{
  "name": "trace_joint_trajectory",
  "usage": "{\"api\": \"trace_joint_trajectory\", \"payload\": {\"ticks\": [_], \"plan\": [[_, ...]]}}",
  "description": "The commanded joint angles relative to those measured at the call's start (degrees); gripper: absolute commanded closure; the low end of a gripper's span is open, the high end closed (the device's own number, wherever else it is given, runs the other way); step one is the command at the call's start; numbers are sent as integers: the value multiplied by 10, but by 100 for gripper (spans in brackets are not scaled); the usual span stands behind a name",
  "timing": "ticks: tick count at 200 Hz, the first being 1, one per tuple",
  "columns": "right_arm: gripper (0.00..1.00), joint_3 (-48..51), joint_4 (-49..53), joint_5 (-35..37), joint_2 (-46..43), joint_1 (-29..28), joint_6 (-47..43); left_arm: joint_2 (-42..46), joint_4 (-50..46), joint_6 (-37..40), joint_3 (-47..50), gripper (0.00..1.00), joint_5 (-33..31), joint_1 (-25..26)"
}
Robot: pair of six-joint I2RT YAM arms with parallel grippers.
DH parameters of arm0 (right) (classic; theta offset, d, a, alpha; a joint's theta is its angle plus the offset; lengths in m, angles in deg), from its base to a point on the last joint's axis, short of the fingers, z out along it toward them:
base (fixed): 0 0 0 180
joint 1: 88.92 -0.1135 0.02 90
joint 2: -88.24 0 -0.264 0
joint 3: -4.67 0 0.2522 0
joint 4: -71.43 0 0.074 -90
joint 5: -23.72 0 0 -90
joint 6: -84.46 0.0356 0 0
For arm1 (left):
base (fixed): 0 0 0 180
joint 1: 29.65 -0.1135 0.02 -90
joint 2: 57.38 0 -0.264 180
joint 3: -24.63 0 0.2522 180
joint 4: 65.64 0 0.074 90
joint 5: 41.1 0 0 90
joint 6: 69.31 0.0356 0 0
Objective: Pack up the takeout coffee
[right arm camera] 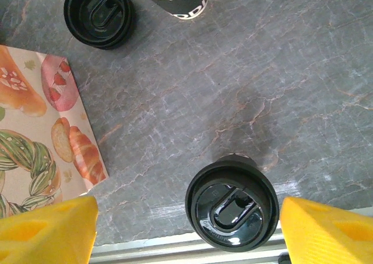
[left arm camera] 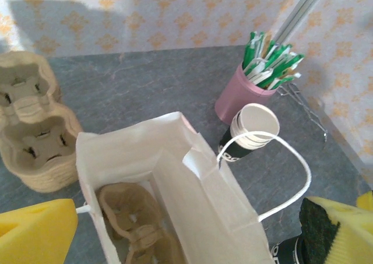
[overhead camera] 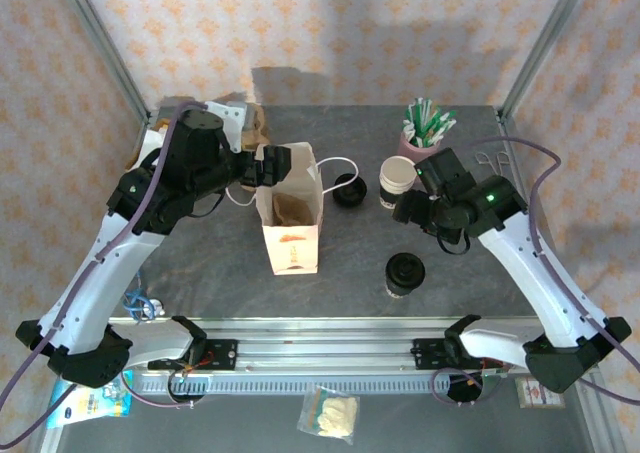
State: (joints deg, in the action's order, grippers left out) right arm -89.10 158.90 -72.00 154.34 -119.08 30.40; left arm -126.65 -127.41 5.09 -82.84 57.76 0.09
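L side: left gripper sits over the mouth of the paper bag. fingers spread wide, one each side of the opening, nothing held. can't tell if the finger at lower left of the wrist view brushes the bag wall

bag stands upright mid table, pastry print on its side, white cord handle looping out toward the open cups. one pulp tray is down inside the bag. spare pulp trays are stacked on the table beside it, clear of the bag

R side: right gripper hangs above the takeout coffee. fingers wide, lid sits between them in wrist view right up by the right finger, w/ a wide gap only on the left, no contact

coffee is upright on the table, black lid on, front-right of the bag and apart from it, close to the rail at the near edge. not in the bag yet

other bits: loose lid lies flat on the table btwn the bag and the open cups. those cups are white w/ a dark lower band, no lid. pink cup w/ green-and-white straws stands just behind them, toward the back right corner
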Motion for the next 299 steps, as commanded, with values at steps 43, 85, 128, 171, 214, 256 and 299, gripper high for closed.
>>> {"api": "trace_joint_trajectory", "payload": {"ticks": [43, 85, 128, 171, 214, 256, 299], "plan": [[21, 52, 13, -32, -42, 4, 4, 15, 42, 26, 15, 1, 40, 10], [20, 123, 13, -81, -56, 2, -6, 18, 36, 84, 16, 1, 72, 31], [19, 165, 13, -103, -58, -19, 2, 25, 12, 175, 28, 1, 64, 91], [16, 163, 13, -97, -26, -65, 14, 42, 26, 211, 59, 1, 3, 124], [17, 159, 13, -75, 12, -68, 2, 64, 58, 206, 90, 1, -7, 126], [19, 167, 13, -48, 48, -68, 2, 86, 70, 206, 118, 1, -15, 126], [20, 163, 13, -41, 63, -68, -5, 98, 76, 209, 134, 1, -20, 126]]}}
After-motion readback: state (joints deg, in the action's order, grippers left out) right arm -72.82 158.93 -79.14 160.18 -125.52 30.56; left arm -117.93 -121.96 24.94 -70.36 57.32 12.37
